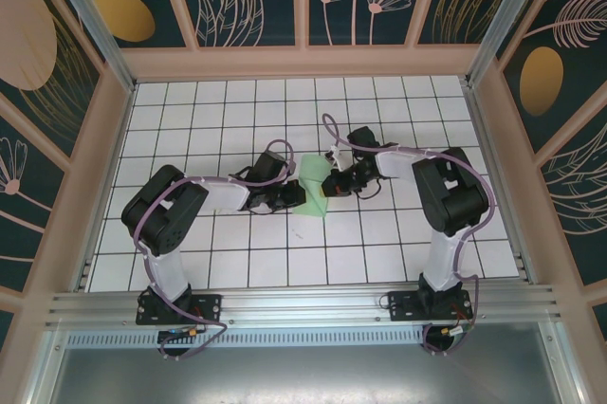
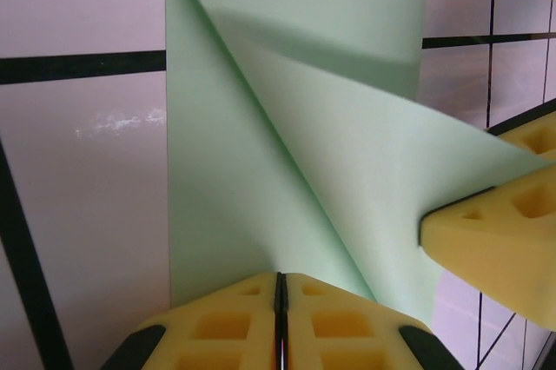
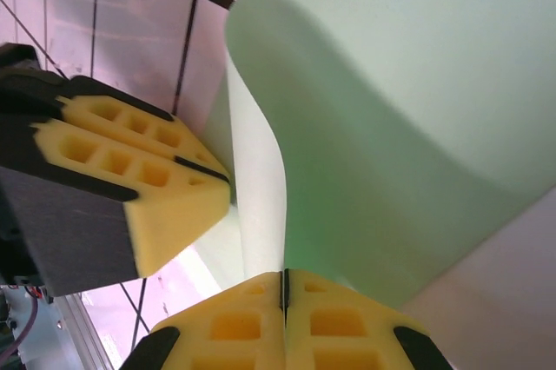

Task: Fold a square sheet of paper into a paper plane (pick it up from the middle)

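Observation:
The square sheet of paper (image 1: pixel 311 173), pale green, lies partly flat on the white grid tiles in the middle of the table. One flap (image 2: pixel 373 153) is lifted and curls over the flat part (image 2: pixel 217 196). My left gripper (image 2: pixel 281 276) is shut at the near end of the fold line, where the paper runs into its closed yellow fingers. My right gripper (image 3: pixel 284 273) is shut on the edge of the raised flap (image 3: pixel 408 127). The two grippers sit close together over the sheet, left gripper (image 1: pixel 300 197) and right gripper (image 1: pixel 329 186). No paper plane shape shows.
White tiled floor (image 1: pixel 228 110) is ringed by a raised pale wooden frame (image 1: pixel 303 63) and patterned walls. A metal rail (image 1: pixel 303 304) runs along the near edge by the arm bases. Open tiles lie on all sides of the sheet.

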